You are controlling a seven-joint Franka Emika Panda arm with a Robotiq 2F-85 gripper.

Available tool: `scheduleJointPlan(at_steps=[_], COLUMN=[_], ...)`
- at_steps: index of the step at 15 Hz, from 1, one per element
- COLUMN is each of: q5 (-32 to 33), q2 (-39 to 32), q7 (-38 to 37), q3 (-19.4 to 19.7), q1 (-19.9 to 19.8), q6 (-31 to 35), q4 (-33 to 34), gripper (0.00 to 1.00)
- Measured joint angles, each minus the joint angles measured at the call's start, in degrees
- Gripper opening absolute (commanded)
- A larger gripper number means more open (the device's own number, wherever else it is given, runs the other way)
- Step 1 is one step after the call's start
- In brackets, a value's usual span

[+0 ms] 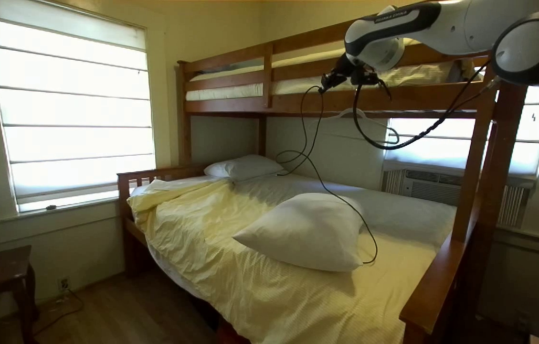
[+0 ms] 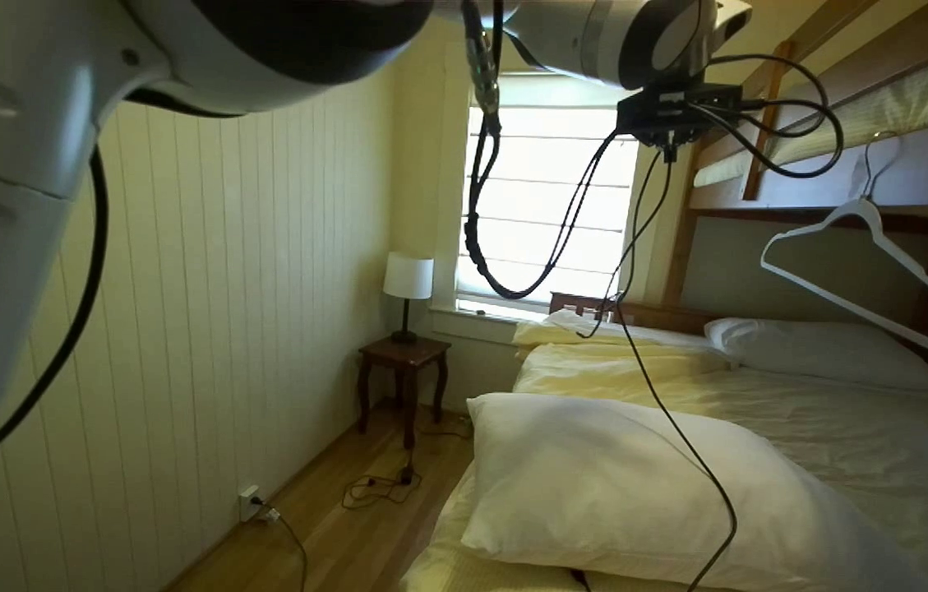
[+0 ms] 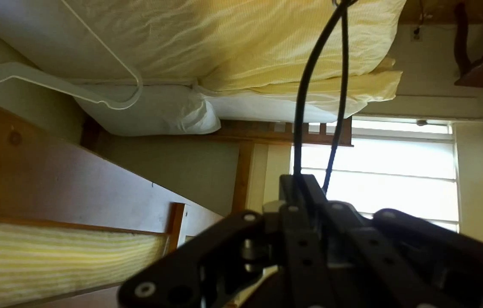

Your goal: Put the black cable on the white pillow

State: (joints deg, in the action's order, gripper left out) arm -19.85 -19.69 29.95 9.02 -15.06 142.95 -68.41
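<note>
Black cable (image 3: pixel 300 107): thin, flexible cord, held up at its top, two strands hanging down side by side.
Loops: loose and open, the strands crossing higher than the pillow.
White pillow (image 1: pixel 300 231): large, plump, with pointed corners, lying on the yellow bedcover (image 1: pixel 193 224).
Cable against pillow: in both exterior views a single strand runs down across it; contact is hard to tell.

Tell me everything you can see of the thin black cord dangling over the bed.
The black cable looks smooth, flexible and perhaps plastic-coated. The shut gripper pinches it, two strands hanging down. Lower, it crosses itself in loose loops; in both exterior views one length passes in front of the large white pillow. Whether they touch is unclear.
</note>
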Motion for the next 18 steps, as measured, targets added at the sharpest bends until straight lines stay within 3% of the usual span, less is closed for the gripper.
scheduleJointPlan(at_steps=[1, 12, 18], q5=[0.0, 0.2, 10.5], q2=[-0.1, -6.6, -11.8], q7=[-0.1, -4.1, -16.3], q3=[0.0, 0.5, 0.7], q1=[-0.1, 0.0, -0.6], q6=[-0.2, -2.3, -10.1], q4=[0.4, 3.4, 8.8], gripper=[0.01, 0.01, 0.01])
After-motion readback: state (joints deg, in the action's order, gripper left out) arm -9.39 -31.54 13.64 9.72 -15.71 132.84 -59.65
